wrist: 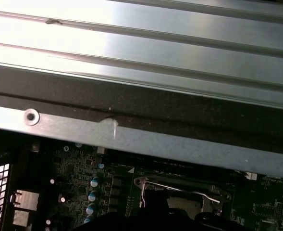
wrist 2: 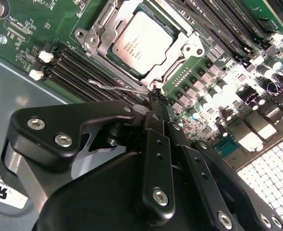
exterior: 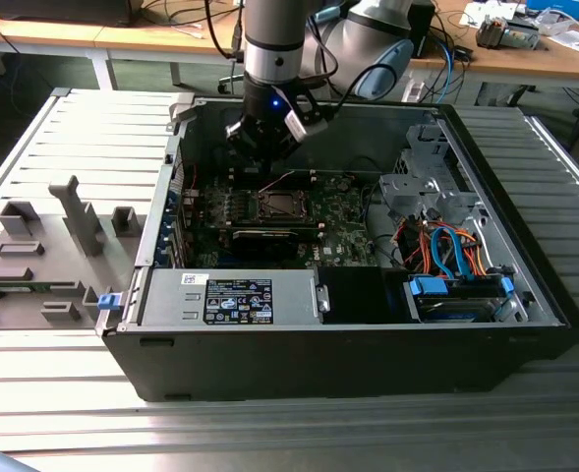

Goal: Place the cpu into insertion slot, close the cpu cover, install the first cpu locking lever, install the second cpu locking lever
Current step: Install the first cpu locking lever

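Cpu (wrist 2: 143, 39) sits seated in the insertion slot (wrist 2: 177, 72) on the green motherboard (wrist 2: 30, 19), with the silver cpu cover (wrist 2: 99, 30) framing it and lying flat over its edges. In the second wrist view the tool (wrist 2: 154, 98) has its two black fingers (wrist 2: 156, 111) drawn narrow, tips nearly together, just beside the socket's edge where a thin wire locking lever (wrist 2: 113, 86) sticks out away from the cover over the memory slots. In the exterior view the tool (exterior: 266, 147) hangs inside the open computer case (exterior: 368, 364), above the socket (exterior: 279, 206). The case rests on a slatted metal counter (exterior: 63, 413)
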Available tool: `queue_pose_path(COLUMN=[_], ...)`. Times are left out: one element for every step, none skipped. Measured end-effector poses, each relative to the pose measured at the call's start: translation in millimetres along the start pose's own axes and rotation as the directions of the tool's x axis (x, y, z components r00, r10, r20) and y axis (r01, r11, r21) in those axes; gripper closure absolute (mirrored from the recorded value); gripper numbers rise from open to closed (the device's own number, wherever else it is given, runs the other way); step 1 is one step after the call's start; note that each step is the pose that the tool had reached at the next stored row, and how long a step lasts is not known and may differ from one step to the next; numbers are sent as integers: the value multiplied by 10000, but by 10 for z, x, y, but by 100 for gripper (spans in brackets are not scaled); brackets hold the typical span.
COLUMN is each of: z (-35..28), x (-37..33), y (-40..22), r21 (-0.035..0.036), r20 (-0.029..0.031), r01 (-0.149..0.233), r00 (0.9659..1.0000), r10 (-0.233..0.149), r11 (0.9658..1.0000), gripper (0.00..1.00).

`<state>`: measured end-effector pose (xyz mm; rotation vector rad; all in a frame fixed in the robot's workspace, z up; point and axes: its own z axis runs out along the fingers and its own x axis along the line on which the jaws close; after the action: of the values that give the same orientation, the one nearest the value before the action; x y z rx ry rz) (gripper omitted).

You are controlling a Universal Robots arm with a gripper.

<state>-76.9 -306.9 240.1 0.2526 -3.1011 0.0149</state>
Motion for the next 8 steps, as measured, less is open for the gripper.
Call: queue_pose_path(z=[3, 5, 8, 11, 15, 17, 20, 25], x=[0, 0, 0, 0, -1, -1, -1, -1], y=[0, 0, 0, 0, 0, 0, 0, 0], r21=[0, 0, 0, 1, 0, 0, -1, -1], r20=[0, 0, -1, -1, 0, 0, 1, 1], r01=[0, 0, 0, 0, 0, 0, 0, 0], r00=[10000, 10000, 10000, 10000, 10000, 10000, 10000, 10000], r10=[0, 0, 0, 0, 0, 0, 0, 0], r11=[10000, 10000, 10000, 10000, 10000, 10000, 10000, 10000], gripper=[89, 89, 89, 89, 89, 89, 89, 89])
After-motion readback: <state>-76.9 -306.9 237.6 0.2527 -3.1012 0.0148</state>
